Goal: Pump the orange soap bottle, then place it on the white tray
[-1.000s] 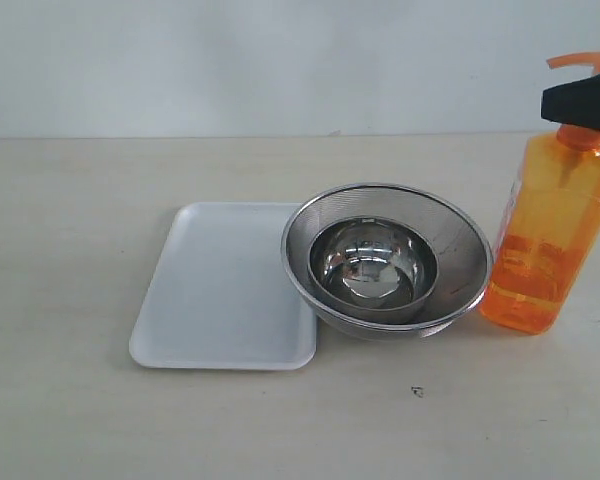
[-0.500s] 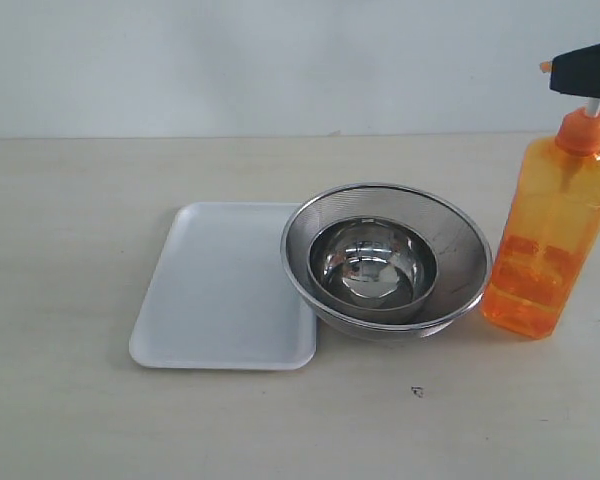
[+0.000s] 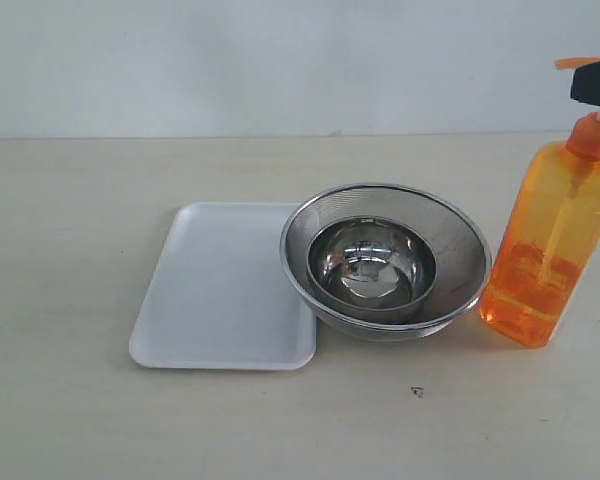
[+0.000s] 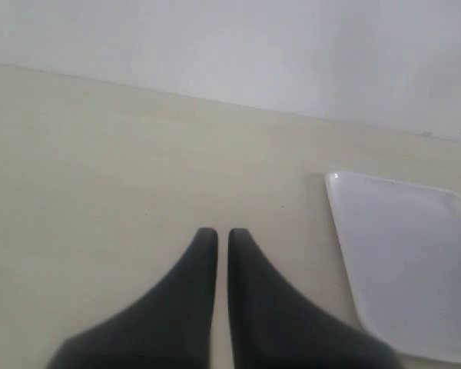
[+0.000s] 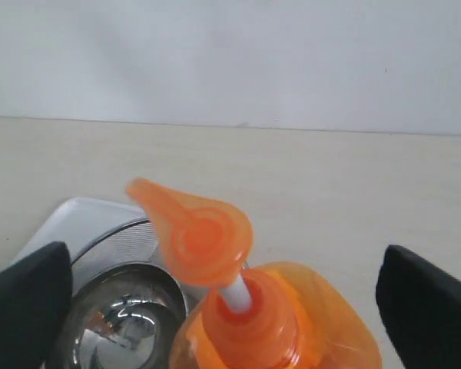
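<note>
Right wrist view: right pincer [image 5: 224,260] gapes astride the bottle [image 5: 273,330], untouching; left pincer [image 4: 216,238] clenched. Bottle stands at 3 o'clock of the bowls [image 3: 452,250], tray [image 3: 220,290] at 9. Next, probably: grasp body, carry across.

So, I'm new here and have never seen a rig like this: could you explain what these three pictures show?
It is a robot with two arms, each ending in a claw. One camera, off the arms, shows the table: a white tray, a small steel bowl inside a bigger mesh bowl, an orange soap bottle. The other two pictures come from wrist cameras. The left claw is shut, empty, near the tray. The right claw is open, straddling the bottle's pump, gripping nothing.
</note>
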